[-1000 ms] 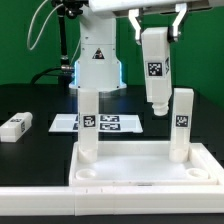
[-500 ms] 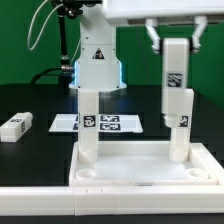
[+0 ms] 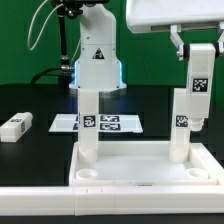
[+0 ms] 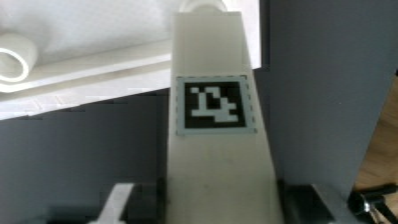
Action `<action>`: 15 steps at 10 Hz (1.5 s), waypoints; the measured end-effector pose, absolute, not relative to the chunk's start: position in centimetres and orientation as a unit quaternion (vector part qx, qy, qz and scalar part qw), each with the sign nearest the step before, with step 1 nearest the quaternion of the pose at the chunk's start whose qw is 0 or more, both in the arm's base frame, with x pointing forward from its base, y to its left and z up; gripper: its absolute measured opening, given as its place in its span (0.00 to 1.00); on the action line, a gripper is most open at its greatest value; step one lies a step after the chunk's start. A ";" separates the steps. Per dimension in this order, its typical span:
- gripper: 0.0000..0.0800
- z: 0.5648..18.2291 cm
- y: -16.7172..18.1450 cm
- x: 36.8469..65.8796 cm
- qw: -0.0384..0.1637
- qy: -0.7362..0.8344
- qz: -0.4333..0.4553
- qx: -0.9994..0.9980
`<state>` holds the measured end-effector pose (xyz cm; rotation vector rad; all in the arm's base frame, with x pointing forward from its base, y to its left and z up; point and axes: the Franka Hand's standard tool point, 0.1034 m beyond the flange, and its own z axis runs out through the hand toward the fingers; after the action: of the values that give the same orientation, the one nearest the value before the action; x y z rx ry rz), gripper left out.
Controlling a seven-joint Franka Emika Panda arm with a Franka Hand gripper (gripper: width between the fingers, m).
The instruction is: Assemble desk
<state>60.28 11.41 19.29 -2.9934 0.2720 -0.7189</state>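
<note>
The white tabletop lies upside down near the front, with two legs standing in its far sockets: one on the exterior view's left and one on the right. My gripper is shut on a third white tagged leg and holds it upright in the air, above and just right of the right standing leg. In the wrist view the held leg fills the middle between the fingers, with part of the tabletop beyond. A fourth leg lies on the table at the left.
The marker board lies behind the tabletop. The robot's base stands at the back. A white border rail runs along the front edge.
My gripper has carried the held leg toward the exterior view's right, from left of the right standing leg to just past it, at about the same height.
</note>
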 end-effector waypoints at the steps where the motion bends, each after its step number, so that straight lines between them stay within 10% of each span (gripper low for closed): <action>1: 0.36 18.4 12.6 60.1 0.039 0.054 -0.272 -0.960; 15: 0.36 13.7 11.6 62.1 0.016 0.036 -0.267 -0.963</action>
<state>62.12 11.61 13.69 -2.9936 0.1120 -0.8306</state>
